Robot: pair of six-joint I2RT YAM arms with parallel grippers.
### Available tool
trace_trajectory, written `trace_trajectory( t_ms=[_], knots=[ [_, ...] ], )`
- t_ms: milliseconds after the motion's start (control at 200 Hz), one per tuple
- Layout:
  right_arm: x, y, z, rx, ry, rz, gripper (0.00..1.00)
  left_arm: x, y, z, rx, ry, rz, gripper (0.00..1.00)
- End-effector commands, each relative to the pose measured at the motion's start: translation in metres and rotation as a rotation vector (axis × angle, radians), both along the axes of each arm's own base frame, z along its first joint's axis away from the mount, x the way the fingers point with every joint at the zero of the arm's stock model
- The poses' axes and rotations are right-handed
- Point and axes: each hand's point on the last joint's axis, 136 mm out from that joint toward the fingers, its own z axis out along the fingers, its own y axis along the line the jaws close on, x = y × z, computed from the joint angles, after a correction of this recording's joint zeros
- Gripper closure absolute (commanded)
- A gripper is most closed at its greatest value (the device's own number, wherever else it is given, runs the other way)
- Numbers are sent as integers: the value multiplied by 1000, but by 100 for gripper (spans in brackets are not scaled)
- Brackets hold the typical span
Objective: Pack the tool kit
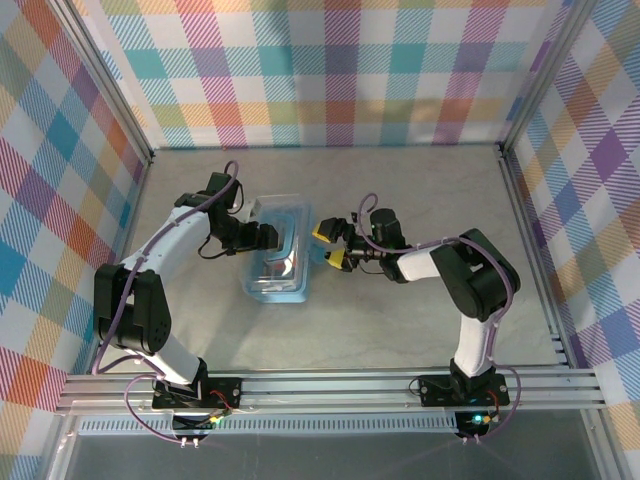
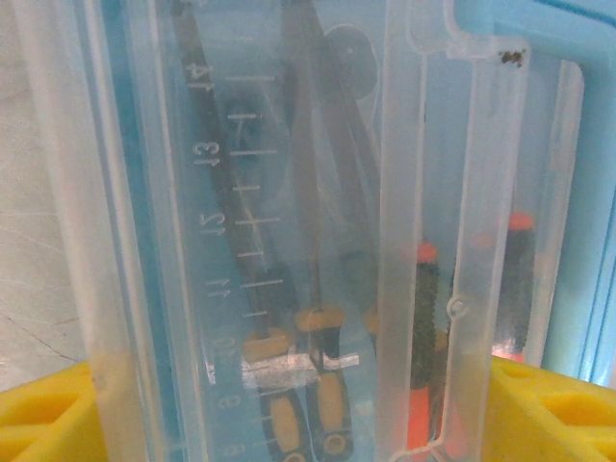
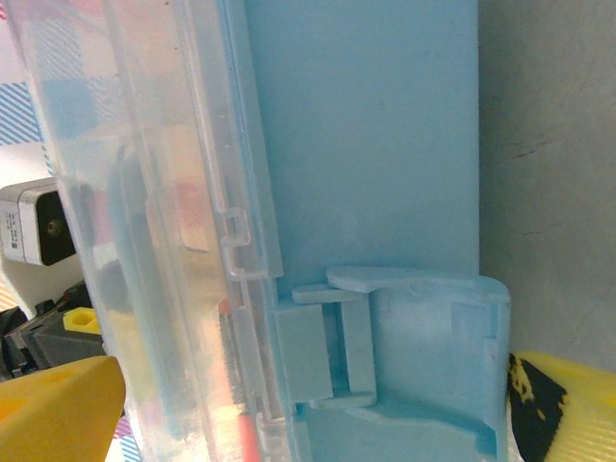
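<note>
Your case [image 1: 278,256] sits mid-table, lid down over the screwdrivers [image 2: 289,385]. The left gripper [image 1: 263,237], fingers wide, seems to brace its left side. The right gripper [image 1: 330,247], also wide, brackets the latch [image 3: 327,337], probably to snap it.

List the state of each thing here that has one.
Lid: down on the case.
Latch: cannot tell if fastened.
Screwdrivers: inside the case, under the lid.
Left end effector: open, at the case.
Right end effector: open, beside the latch.
</note>
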Motion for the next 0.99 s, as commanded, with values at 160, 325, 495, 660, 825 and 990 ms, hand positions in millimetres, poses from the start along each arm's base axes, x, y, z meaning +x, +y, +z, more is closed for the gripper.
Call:
trace_trajectory(
  t_ms=[160,325,495,660,825,990],
  knots=[
    [-15,15,67,96,-192,125,1,-29,15,-35,113,175,16,25],
    [-13,22,66,98,-191,139,1,-30,8,-40,119,181,7,25],
    [-7,44,42,96,-128,181,0,-30,0,-45,123,183,-3,25],
    [-7,49,30,111,-108,187,0,-33,-2,-47,123,183,-5,25],
    [-6,51,75,119,-207,210,0,-33,-3,-52,118,192,-7,25],
    [-2,48,114,124,-279,224,0,-31,-4,-52,111,187,-6,25]
  ],
)
